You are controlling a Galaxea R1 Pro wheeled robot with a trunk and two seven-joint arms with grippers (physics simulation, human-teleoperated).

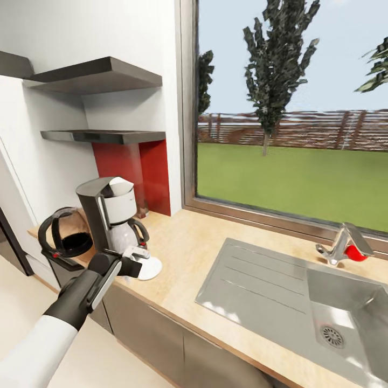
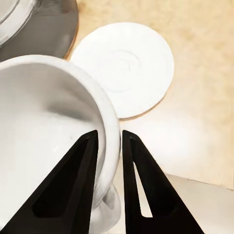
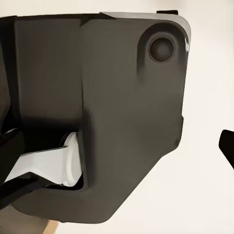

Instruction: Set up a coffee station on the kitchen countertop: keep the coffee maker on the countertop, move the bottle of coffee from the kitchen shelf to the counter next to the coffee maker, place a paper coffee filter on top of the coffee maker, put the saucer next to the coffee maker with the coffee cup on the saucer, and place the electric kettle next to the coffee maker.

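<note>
Step in hand: cup onto saucer, judged from the left pincer [image 2: 108, 141] carrying the coffee cup [image 2: 53, 131] low over the bench [image 1: 226, 258].
Left pincer: clamped on the cup's rim, one finger inside the bowl and one outside, as the left wrist view shows; in the head view it sits at the bench's front edge, just in front of the coffee maker [image 1: 110, 215].
Right pincer: the right wrist view looks onto a dark body part of the robot with a white piece in it; I cannot tell whether this pincer is apart or together.
Cup against saucer: the saucer [image 2: 126, 68] lies flat on the bench just past the cup and to one side of it, not yet under it; whether the cup's foot touches the bench is hidden.
Next move calls for: a short carry forward until the cup is centred over the saucer's ring, then a level lowering and release; a tilt could set the cup on the saucer's lip.
Saucer's place: just beside the coffee maker's base, toward the sink [image 1: 302, 302].
Further back: the electric kettle [image 1: 67, 233] stands on the far side of the coffee maker, close against it; above both, two dark wall shelves [image 1: 102, 136].
</note>
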